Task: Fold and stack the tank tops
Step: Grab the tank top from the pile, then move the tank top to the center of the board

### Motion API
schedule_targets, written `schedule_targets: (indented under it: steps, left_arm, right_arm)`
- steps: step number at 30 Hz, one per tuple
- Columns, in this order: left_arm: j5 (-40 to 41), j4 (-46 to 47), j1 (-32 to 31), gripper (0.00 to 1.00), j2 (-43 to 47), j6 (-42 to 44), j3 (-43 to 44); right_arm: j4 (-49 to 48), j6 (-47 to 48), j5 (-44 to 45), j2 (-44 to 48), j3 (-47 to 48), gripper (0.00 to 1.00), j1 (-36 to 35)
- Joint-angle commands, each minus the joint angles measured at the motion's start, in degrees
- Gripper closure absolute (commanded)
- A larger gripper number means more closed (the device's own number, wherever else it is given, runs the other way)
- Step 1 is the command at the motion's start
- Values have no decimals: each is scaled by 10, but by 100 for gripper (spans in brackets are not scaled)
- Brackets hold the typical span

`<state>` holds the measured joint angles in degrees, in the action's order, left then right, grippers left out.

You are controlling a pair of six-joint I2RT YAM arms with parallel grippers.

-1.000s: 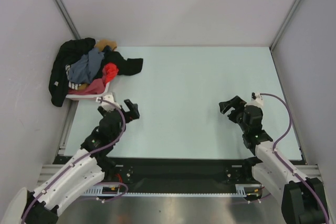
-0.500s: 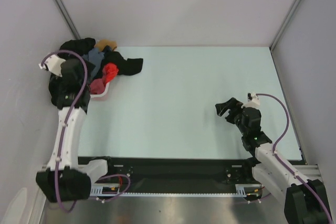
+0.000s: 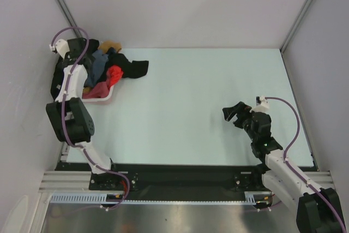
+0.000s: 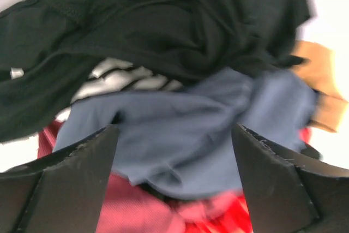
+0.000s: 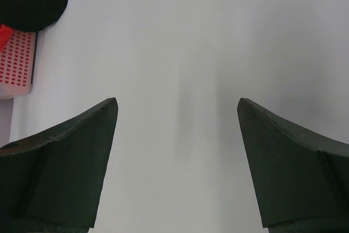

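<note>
The slate blue-grey tank top lies crumpled on top of a clothes pile at the far left. The maroon tank top lies beneath it at the pile's near side. My left gripper hangs over the pile and is hard to pick out against black cloth. In the left wrist view the left gripper stands open, and the blue-grey top lies below and between the fingers, with the maroon top under it. My right gripper stands open over bare table at the right, and the right wrist view shows the same gripper holding nothing.
The pile sits in a white perforated basket against the left wall. It also holds black clothes, a bright orange-red garment, a tan piece and a striped piece. The basket shows at the right wrist view's left edge.
My left arm has swung from the near table up and left until its gripper is over the clothes pile. The right gripper has drifted slightly left.
</note>
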<state>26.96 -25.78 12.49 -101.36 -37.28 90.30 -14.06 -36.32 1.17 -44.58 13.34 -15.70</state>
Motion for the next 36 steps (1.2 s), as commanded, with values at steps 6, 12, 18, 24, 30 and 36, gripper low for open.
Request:
schedule_targets:
  steps: [6,12,18,24,30,36]
  left_arm:
    - [-25,-56,14,97,-52,25,53]
    - [-34,34,-24,100,135,5,-83]
    - [-57,202,-91,100,395,-18,-274]
    - [-75,296,-214,100,543,26,-273]
    - [-197,330,-296,100,548,-45,-244]
    - [-125,337,-510,100,450,56,-158]
  right_arm:
    - [-19,12,3,11,1,5,-5]
    - [-20,11,3,8,2,7,-6]
    - [-18,16,8,12,3,9,-8]
    - [-17,18,8,15,4,10,-11]
    - [-18,17,13,16,4,10,-12]
    - [-13,25,24,12,5,10,-14]
